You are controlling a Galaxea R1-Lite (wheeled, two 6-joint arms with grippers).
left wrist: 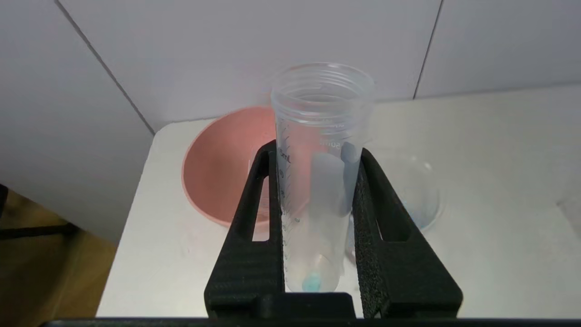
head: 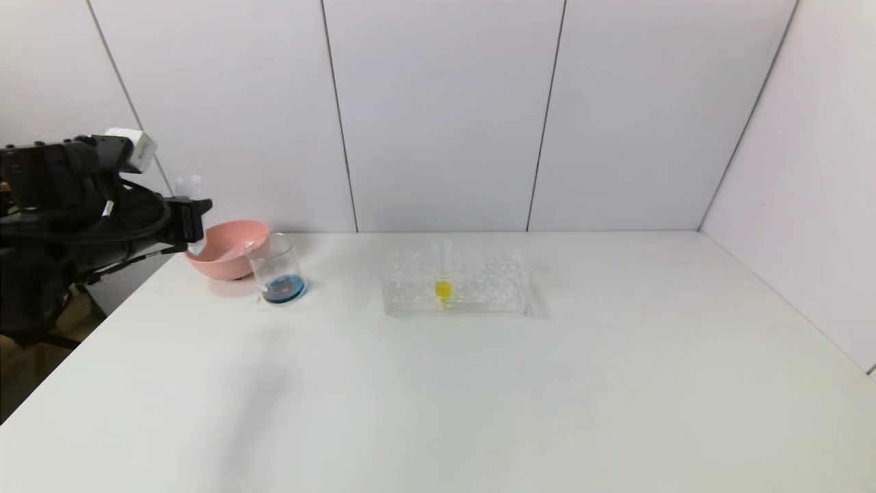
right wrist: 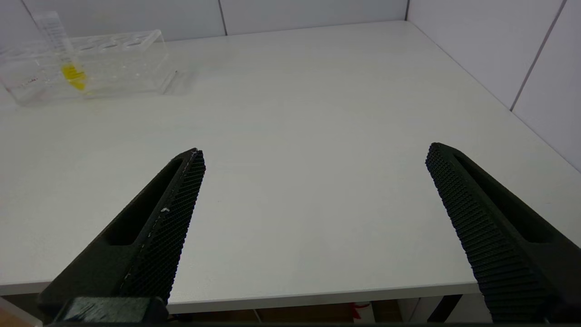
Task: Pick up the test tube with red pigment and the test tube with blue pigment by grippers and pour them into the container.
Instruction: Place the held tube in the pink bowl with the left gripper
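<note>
My left gripper (head: 195,220) is shut on the blue-pigment test tube (left wrist: 317,190), a clear graduated tube that is almost empty, with a small blue remnant at its bottom. It holds the tube mouth-up (head: 188,185) above the table's far left corner, over the near rim of the pink bowl. The container (head: 277,268), a clear beaker with blue liquid in its bottom, stands just right of the bowl and also shows in the left wrist view (left wrist: 420,195). No tube with red liquid is in view. My right gripper (right wrist: 315,152) is open and empty over the table's near edge.
A pink bowl (head: 220,252) stands at the far left corner, touching the beaker. A clear tube rack (head: 479,282) sits mid-table with a yellow-liquid tube (head: 443,289) in it. Walls close the back and right sides.
</note>
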